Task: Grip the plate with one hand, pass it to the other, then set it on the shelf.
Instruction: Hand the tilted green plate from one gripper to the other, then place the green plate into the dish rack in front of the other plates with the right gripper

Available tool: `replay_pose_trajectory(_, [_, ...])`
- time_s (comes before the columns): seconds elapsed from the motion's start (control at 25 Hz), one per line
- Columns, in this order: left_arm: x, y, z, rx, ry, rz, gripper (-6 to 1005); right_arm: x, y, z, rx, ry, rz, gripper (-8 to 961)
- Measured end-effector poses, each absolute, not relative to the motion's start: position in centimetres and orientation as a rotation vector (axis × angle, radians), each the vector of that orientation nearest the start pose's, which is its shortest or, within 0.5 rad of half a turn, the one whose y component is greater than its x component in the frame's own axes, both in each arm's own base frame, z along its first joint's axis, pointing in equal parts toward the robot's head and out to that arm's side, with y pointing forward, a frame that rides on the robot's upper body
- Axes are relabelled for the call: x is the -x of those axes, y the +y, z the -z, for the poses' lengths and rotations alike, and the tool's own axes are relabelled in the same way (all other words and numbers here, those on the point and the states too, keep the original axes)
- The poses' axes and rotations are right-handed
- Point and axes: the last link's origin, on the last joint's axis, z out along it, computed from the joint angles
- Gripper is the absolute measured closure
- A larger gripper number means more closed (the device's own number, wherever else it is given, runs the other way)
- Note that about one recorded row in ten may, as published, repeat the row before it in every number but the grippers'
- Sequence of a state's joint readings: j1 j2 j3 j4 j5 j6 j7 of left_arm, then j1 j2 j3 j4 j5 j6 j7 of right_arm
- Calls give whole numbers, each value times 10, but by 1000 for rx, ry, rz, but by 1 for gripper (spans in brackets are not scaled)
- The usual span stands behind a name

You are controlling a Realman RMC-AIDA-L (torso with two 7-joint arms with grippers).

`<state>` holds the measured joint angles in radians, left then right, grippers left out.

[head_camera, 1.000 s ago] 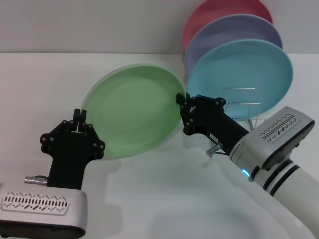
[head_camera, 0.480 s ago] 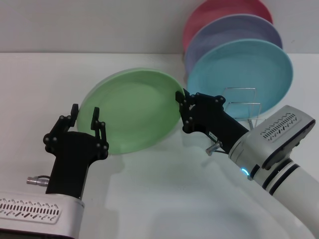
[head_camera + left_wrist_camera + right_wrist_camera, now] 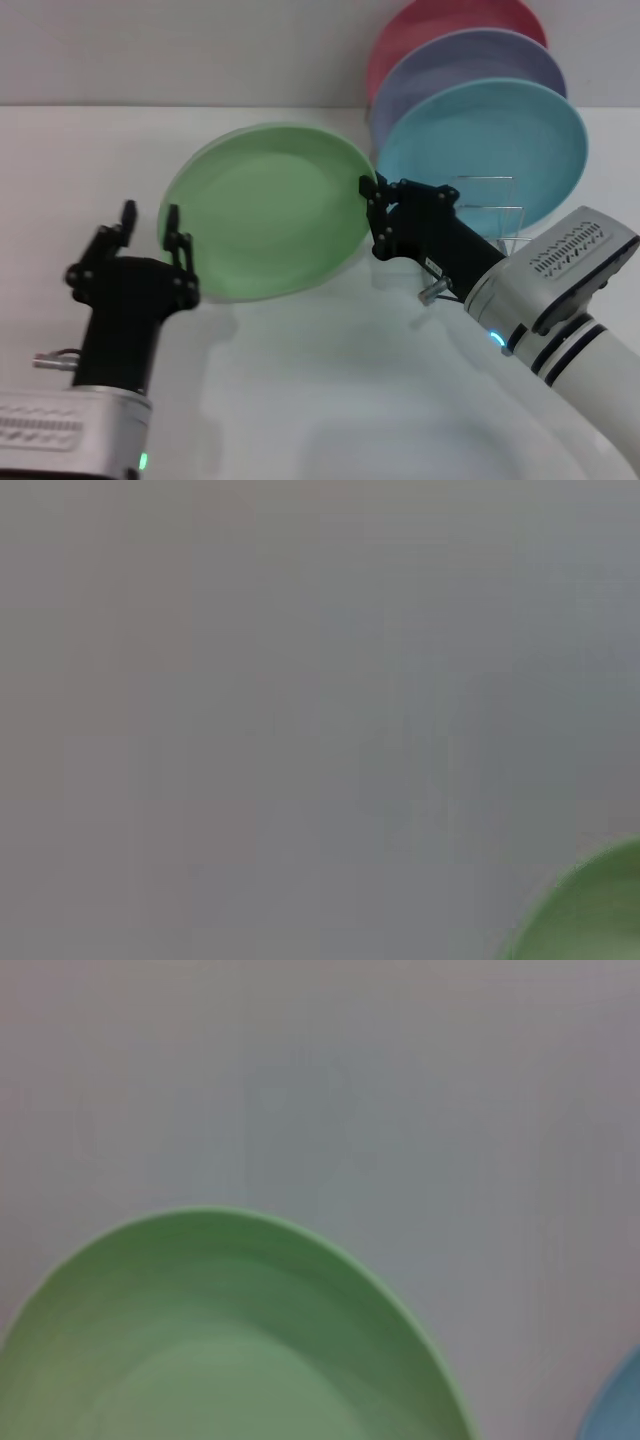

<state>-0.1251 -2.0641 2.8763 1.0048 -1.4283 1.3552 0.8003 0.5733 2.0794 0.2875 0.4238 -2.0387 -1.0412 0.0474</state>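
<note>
The light green plate (image 3: 265, 210) is held tilted above the white table, left of the shelf. My right gripper (image 3: 370, 195) is shut on its right rim. My left gripper (image 3: 148, 222) is open and empty, just off the plate's left edge and apart from it. The shelf (image 3: 485, 207), a thin silver wire rack, stands behind my right arm with free upright loops in front of the turquoise plate. The green plate fills the lower part of the right wrist view (image 3: 220, 1340). A small part of it shows in the left wrist view (image 3: 600, 910).
A turquoise plate (image 3: 500, 150), a lavender plate (image 3: 470, 65) and a pink-red plate (image 3: 440, 25) stand upright one behind another at the back right. The turquoise plate's edge shows in the right wrist view (image 3: 622, 1410). The white table (image 3: 300, 400) extends in front.
My left gripper has opened and let go of the plate's left rim. My right gripper keeps hold of the right rim, and the plate has risen slightly.
</note>
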Motion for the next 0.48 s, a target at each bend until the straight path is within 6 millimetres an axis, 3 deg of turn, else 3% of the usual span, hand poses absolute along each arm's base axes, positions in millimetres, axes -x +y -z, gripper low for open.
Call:
replay_pose_trajectory(0.24, [233,217,62,1417,-478,814,593,-219,324,103,2028,386,-898,931])
replay_pose_trajectory(0.48, [269,226,47,1375,-566,964,568,-221,299,84,1896,294,-1018,931])
